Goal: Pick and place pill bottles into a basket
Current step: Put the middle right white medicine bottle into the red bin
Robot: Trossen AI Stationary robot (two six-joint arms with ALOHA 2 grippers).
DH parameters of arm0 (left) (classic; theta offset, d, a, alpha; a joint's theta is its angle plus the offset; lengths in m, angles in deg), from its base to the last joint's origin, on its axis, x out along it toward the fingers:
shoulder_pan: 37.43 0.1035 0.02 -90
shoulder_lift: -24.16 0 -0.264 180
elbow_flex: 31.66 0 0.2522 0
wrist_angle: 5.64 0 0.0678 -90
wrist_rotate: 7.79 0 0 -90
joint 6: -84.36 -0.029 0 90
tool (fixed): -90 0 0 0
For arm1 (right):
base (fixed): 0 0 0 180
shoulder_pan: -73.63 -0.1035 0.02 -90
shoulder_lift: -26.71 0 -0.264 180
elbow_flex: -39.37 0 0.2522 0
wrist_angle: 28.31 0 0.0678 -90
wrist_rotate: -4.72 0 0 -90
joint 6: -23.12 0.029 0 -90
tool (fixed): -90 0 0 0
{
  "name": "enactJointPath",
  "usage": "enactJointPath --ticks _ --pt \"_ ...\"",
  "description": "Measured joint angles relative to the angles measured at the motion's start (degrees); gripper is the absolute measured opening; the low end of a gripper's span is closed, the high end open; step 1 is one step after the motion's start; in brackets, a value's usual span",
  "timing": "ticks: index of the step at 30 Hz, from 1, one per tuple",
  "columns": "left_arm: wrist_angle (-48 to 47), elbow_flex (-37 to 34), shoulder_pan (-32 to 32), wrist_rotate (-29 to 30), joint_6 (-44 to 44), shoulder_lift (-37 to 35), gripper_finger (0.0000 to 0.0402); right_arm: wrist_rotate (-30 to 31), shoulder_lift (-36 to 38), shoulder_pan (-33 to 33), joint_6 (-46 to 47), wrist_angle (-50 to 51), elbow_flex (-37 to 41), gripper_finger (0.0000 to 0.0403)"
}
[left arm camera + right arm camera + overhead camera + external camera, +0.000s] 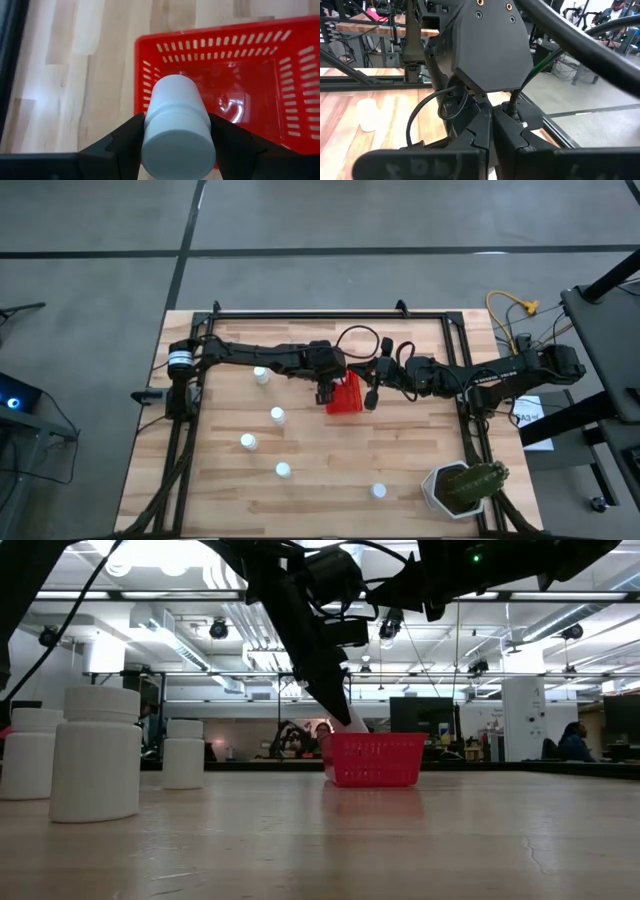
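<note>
Looking straight down, the left gripper (327, 392) is seen at the left edge of the red basket (346, 398), near the table's middle. The right gripper (371, 397) is placed just beside the basket's right side. Five pill bottles are counted loose on the wooden table (400, 470): one (261, 375) near the left arm, then others at (278, 416), (248, 442), (283, 470) and (378, 491). A white pot with a green plant (462, 486) is noted at the near right corner.

Low view: the basket (374, 759) is seen standing on the table, with the left arm slanting down to its left rim. Three bottles (96, 754) are grouped at the left.

Left wrist view: a sixth pill bottle (176, 126) is clamped between the two dark fingers (125, 137), cap toward the camera, poised over the basket's (150, 47) near wall. The basket's floor is seen bare.

Right wrist view: the right gripper's fingers (492, 135) are pressed together, nothing held; a bottle (369, 114) is seen on the table beyond.
</note>
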Motion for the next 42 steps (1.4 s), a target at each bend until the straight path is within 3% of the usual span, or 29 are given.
enactJointPath --ticks 14,32,42 --pt "-4.9 0.0 0.5 0.0 0.1 0.1 0.0192 0.0 0.0 0.0 0.0 0.3 0.0 0.0009" --pt "-4.2 2.4 1.5 0.2 0.0 0.1 0.0192 0.0 0.3 0.0 -0.4 0.3 0.0 0.0009" --pt "-4.6 4.9 1.5 0.0 -1.1 0.1 0.0192 -0.4 10.8 -2.0 -2.7 0.4 1.4 0.0009"
